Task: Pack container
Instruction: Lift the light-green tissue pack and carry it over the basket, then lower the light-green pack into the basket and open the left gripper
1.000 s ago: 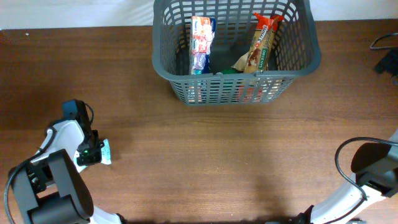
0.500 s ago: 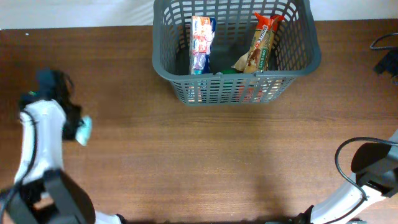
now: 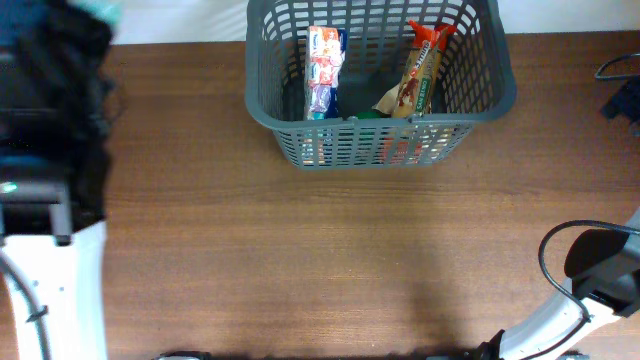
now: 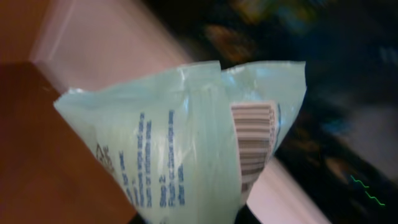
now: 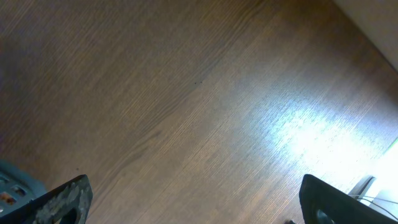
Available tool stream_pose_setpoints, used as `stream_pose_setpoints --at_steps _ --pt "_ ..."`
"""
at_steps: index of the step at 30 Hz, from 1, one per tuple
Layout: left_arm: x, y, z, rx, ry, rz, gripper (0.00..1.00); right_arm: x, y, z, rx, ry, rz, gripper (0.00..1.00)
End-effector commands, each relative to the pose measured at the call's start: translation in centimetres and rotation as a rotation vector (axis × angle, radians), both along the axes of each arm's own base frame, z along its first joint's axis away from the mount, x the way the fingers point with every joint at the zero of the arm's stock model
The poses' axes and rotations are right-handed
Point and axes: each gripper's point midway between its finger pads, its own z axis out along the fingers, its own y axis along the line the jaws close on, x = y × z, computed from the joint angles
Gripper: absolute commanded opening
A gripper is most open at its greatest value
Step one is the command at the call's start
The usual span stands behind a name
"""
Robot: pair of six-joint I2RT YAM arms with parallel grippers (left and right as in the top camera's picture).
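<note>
Table (image 3: 300, 260): brown wood grain, spanning the whole overhead view.
Container (image 3: 380, 125): dark grey slotted basket at the far middle edge of the table, upright, well apart from both arms.
Left arm (image 3: 50, 230): up close to the overhead camera at the left edge, large and blurred, white lower link and black upper part.
Right arm (image 3: 595, 285): low at the near right corner, white and black, with a cable looped beside it.
Left gripper (image 3: 85, 25): far left corner, off the table, clamped on the pale green packet (image 4: 186, 143); own fingers hidden behind it in the wrist view.
Right gripper (image 5: 196, 202): jaws wide apart, holding nothing, only bare wood between the two dark fingertips (image 5: 62, 199).
Pale green packet: crinkled film, barcode and small blue print facing the left wrist camera, filling about a third of that view.
White and blue packet (image 3: 325, 70): inside the container, left side, standing on end.
Brown and orange packet (image 3: 420, 70): inside the container, right side, leaning against the far wall.
</note>
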Motion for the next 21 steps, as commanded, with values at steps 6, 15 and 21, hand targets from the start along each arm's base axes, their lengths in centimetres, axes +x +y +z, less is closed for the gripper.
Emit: stream_pose_setpoints --at_steps 6,15,21 --pt "7.8 -14.3 -7.1 0.108 0.133 -0.357 0.02 -0.2 -0.1 0.1 0.002 -0.008 -0.017 0.99" --pt "10.4 -22.8 -15.6 0.177 0.296 -0.503 0.02 -0.2 -0.1 0.1 0.002 -0.008 -0.017 0.99" --pt "9.9 -26.5 -17.7 0.275 0.334 -0.592 0.02 -0.2 -0.1 0.1 0.002 -0.008 -0.017 0.99"
